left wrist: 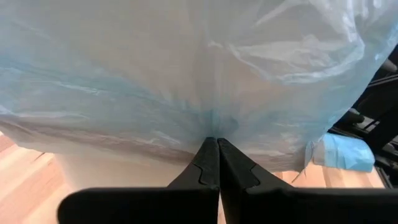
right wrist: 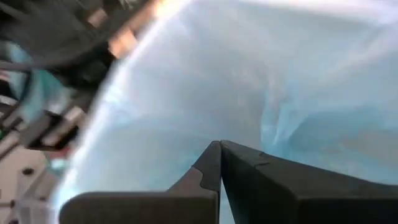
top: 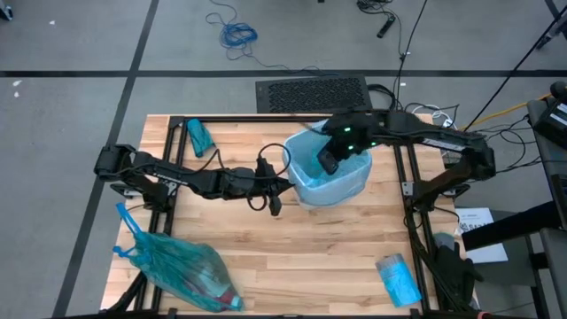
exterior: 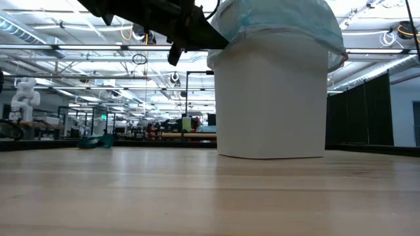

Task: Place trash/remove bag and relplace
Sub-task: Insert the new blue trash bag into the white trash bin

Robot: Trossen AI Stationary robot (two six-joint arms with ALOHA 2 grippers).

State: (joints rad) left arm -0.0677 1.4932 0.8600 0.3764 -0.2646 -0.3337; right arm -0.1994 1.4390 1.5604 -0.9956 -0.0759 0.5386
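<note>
Jaws shut; liner (left wrist: 186, 74) hides bin's inside.

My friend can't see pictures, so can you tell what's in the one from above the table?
A white bin with a new pale blue bag stands mid-table, the left gripper touching the bag's outside and the right gripper inside it. A tied full bag lies at the table's front left corner.

No legible text, label or number on anything here.
</note>
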